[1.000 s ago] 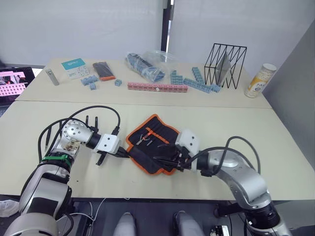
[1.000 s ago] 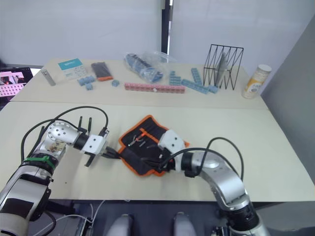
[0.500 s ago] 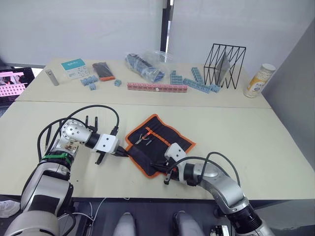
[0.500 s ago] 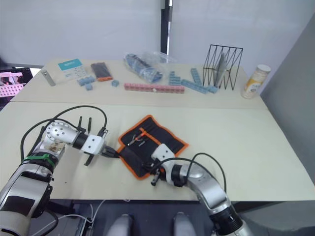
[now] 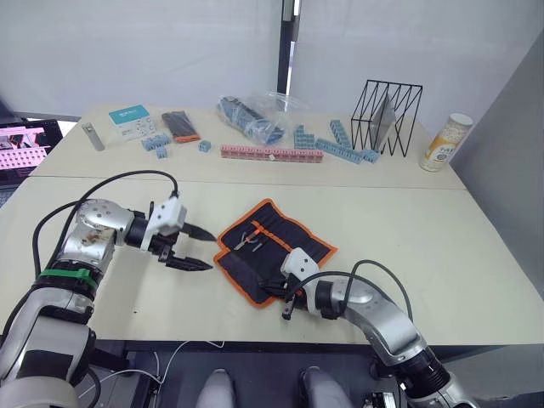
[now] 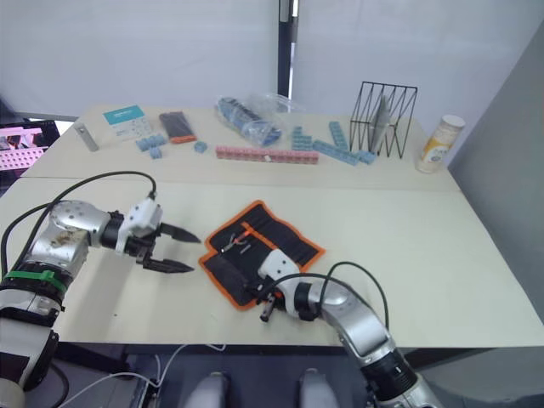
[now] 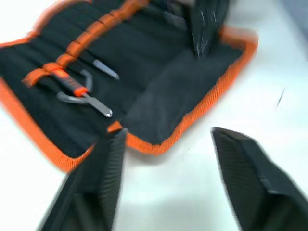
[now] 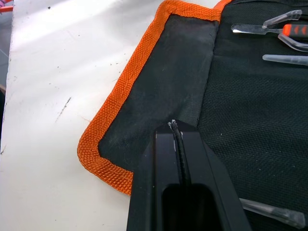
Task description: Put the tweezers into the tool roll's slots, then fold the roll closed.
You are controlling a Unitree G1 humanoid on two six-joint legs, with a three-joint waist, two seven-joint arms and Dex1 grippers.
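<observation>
Tool roll point(image 5: 274, 249) lies unfolded on the surface point(image 5: 425, 238), tweezers point(image 8: 284, 30) tucked in its slots point(image 7: 72, 48). Left hand point(image 5: 189, 248) hovers just beside the roll's orange edge, fingers spread wide, holding nothing. Right hand point(image 8: 175, 126) is over the roll's near flap, fingers pressed together.

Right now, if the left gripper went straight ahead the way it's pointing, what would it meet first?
Most likely the tool roll: the left gripper, fingers open, points across bare table at its near orange-bound edge. Its height above the table is unclear.
</observation>
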